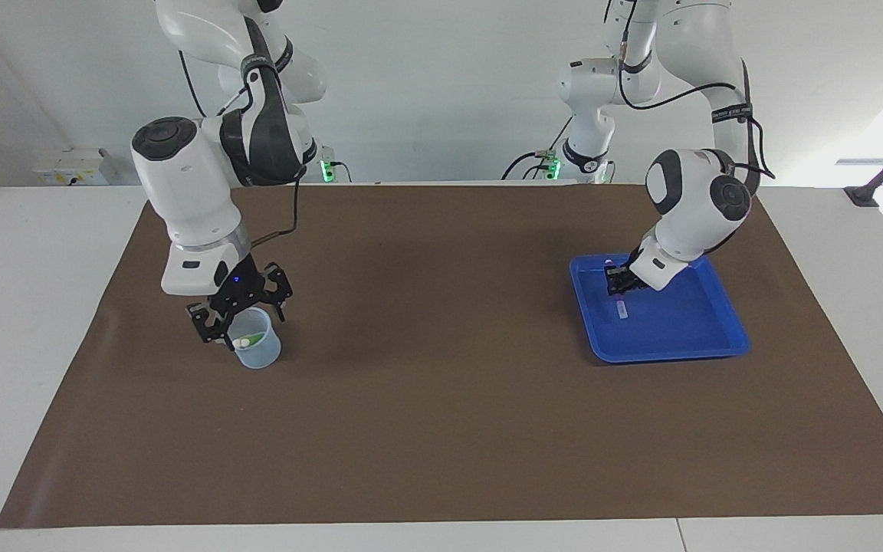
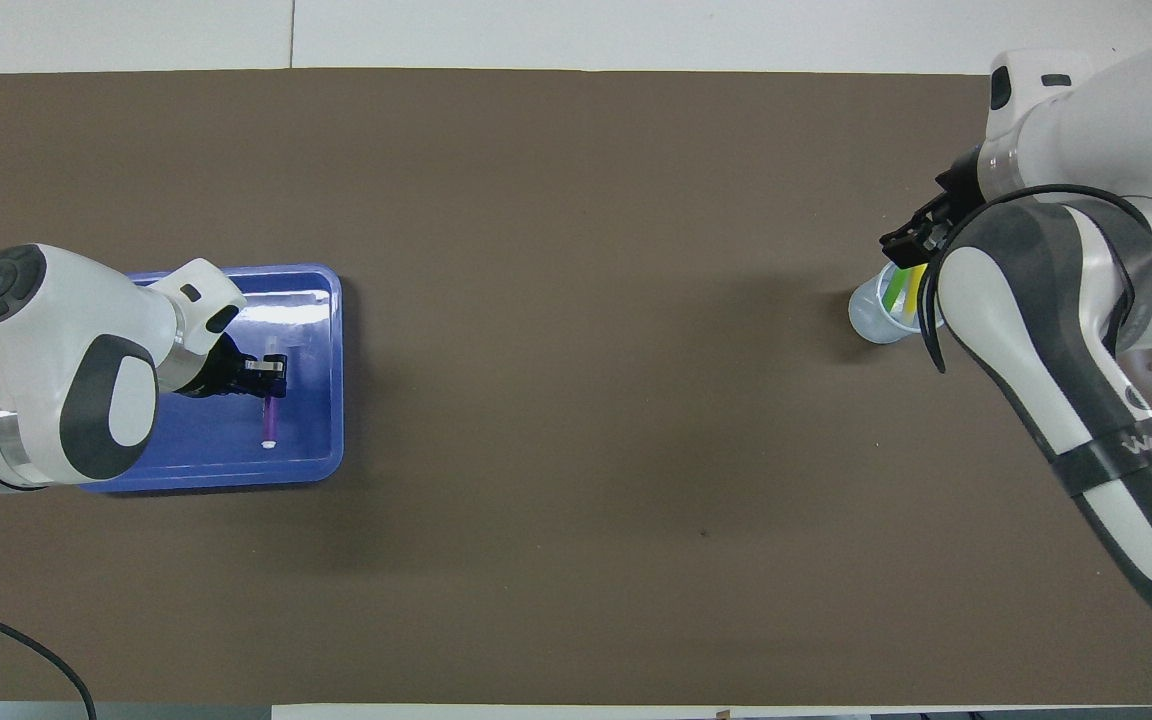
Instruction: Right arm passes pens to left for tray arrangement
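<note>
Lowering into the shallow bright blue plastic tray (image 1: 717, 337), the left gripper (image 1: 619, 285) has its fingertips pinched on the short purple marker pen (image 2: 271, 418), gripped around its middle, held about level. Can't tell if the pen touches the floor. Tray sits at the left arm's end of the brown mat (image 1: 441, 429).

Over at the right arm's end, the right gripper (image 1: 236, 310) hangs right at the small translucent bluish cup (image 1: 257, 354), fingers spread wide, still above the rim. Inside the cup: bright green marker pen (image 2: 897, 285) and yellow marker pen (image 2: 915, 287), both leaning, pale ends up. Nothing held by the right gripper yet, as far as the facing view shows.

Handling call: pens look light, stiff, smooth plastic, so probably slippery and prone to pivot if pinched off-centre. Best hold for the next pick is likely the upper barrel just below the pale end, which sticks out of the cup. Cup looks light too; a sideways nudge could tip it, so approach prob needs to be straight down.
</note>
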Controlling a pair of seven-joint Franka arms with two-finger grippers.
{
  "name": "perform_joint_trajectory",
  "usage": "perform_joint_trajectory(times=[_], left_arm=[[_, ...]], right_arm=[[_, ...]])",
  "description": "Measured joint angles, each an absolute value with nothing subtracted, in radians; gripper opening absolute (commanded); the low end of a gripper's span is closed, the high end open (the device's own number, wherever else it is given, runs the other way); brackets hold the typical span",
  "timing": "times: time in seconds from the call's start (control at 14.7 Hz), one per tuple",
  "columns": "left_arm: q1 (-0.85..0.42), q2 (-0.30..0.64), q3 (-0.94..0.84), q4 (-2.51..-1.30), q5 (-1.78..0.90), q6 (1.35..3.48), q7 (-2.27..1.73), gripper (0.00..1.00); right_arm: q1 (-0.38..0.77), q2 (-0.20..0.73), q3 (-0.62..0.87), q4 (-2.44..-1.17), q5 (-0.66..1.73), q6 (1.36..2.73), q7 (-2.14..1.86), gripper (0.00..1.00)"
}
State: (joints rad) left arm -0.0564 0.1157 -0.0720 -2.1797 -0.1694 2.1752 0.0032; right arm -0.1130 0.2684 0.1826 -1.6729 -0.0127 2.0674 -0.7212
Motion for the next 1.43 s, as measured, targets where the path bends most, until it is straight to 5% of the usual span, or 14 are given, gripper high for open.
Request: perform_joint_trajectory(times=[0.34, 0.41, 1.43], left_arm=[[-0.056, 0.119, -0.071, -2.213, -0.169, 2.227, -0.012, 0.03], [-0.056, 0.119, -0.071, -2.217, -0.169, 2.23, -0.013, 0.99], [-0.056, 0.119, -0.071, -2.215, -0.169, 2.237, -0.018, 1.0]], right_arm=[[-0.146, 0.33, 0.185, -1.667, 0.096, 2.061, -0.739, 0.69], [-0.146, 0.344, 0.187, -1.664, 0.1, 2.047, -0.739, 0.69], [-0.164, 0.355, 0.19, -1.675, 0.116, 2.023, -0.815, 0.65]])
